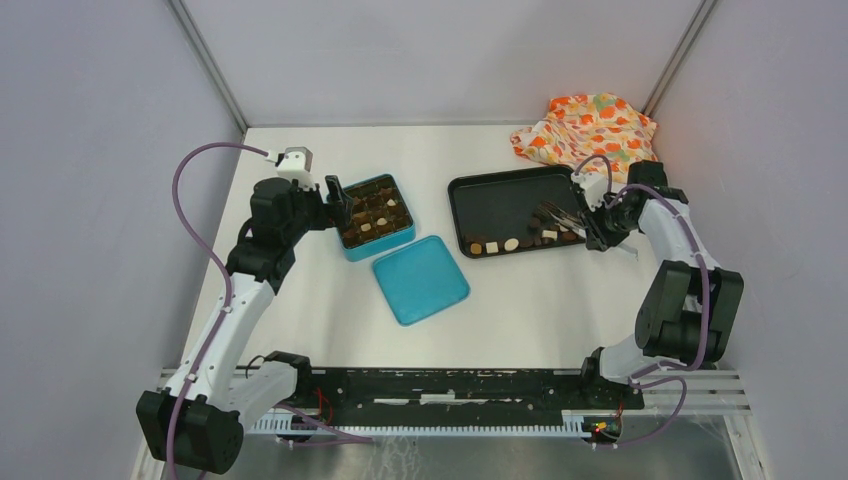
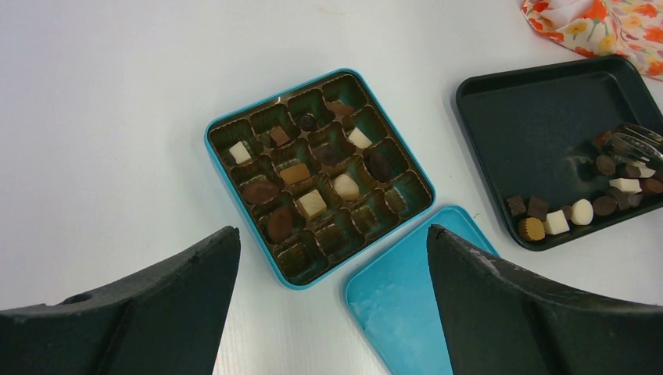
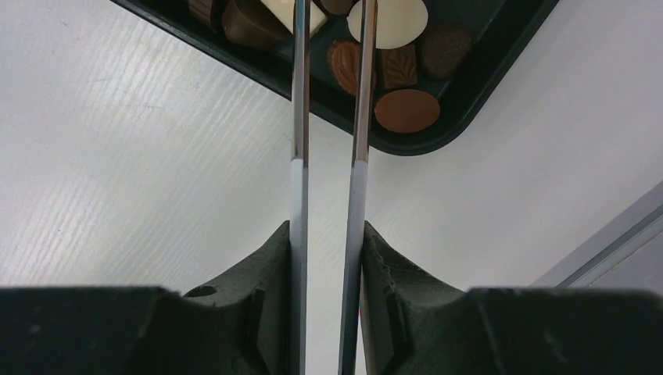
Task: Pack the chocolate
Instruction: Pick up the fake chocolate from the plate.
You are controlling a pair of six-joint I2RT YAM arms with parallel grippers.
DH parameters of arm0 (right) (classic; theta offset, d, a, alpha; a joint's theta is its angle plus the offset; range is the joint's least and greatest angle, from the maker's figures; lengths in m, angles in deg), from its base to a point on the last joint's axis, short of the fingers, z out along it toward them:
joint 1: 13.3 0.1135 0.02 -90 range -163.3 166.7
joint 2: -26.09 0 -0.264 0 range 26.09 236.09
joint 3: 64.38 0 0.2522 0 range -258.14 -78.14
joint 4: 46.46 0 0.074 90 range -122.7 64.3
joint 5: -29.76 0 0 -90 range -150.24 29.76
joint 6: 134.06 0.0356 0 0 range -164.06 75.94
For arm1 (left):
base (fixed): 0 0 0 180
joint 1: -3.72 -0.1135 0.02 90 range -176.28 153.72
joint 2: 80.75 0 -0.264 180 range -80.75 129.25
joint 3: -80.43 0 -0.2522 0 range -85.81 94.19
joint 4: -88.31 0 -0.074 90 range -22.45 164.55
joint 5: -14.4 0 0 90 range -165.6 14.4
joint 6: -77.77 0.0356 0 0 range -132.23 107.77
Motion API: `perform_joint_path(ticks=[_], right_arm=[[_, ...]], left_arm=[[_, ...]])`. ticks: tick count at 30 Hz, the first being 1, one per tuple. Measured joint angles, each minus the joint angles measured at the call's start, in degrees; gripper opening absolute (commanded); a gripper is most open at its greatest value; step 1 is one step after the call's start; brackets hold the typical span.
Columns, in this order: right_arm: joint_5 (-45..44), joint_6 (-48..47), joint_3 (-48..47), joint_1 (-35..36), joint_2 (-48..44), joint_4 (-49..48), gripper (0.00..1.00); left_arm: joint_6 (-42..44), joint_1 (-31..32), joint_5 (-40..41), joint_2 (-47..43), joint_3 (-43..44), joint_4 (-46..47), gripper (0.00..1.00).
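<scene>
While my right claw (image 3: 327,234) pinches the tongs (image 3: 299,156) toward chocolate (image 3: 406,110) ahead, my left claw (image 2: 330,233) gapes wide, box (image 2: 391,201) below.

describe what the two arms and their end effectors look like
White links, black joint housings and looping purple cables on both left arm and right arm. Two thick, tapered matte black fingers on left end effector and right end effector.

The tongs (image 3: 299,117) are bright polished metal. The surface (image 3: 117,156) is matt white with a fine grain. The tray (image 2: 532,117) is dull black; the box (image 1: 380,246) and lid (image 2: 399,289) glossy teal, the insert (image 2: 391,199) shiny gold-brown plastic. The cloth (image 2: 602,19) is crumpled printed fabric. The chocolate (image 3: 406,109) is smooth, faintly sheened. The left pincer (image 2: 330,234) has matt black, rough-grained fingers (image 2: 516,312).
</scene>
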Motion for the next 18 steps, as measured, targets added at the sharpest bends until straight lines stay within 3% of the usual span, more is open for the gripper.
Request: perform_joint_path(ticks=[12, 18], right_arm=[[7.8, 0.0, -4.4, 0.1, -0.8, 1.4, 0.09], [13.5, 0.0, -7.9, 4.6, -2.5, 1.3, 0.09]], left_arm=[[0.0, 0.0, 0.0, 0.0, 0.0, 0.0, 0.94], [0.0, 0.0, 0.0, -0.2, 0.0, 0.0, 0.94]])
